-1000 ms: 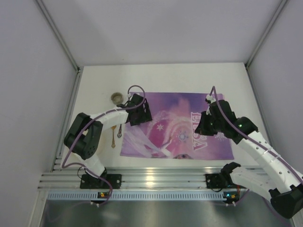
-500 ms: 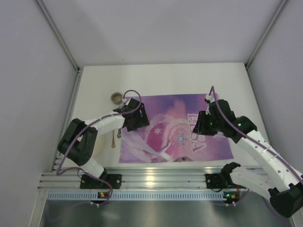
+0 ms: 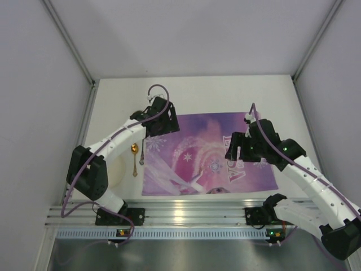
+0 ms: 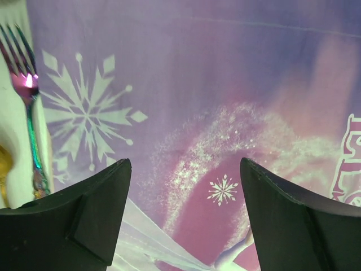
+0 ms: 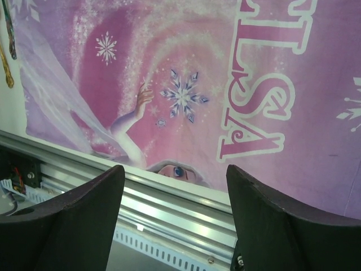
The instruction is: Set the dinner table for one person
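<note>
White arm links (image 3: pixel 115 142), black joints, purple cables (image 3: pixel 158 86), black wedge-shaped jaws

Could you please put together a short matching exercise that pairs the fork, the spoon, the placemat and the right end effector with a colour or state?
Things:
1. fork
2. spoon
3. placemat
4. right end effector

Colour or state:
A. open, above the placemat's right half
B. gold
C. purple, printed with snowflakes
D. iridescent, with a pink and green sheen

Pairs: 1-D, 2-B, 3-C, 4-A
</note>
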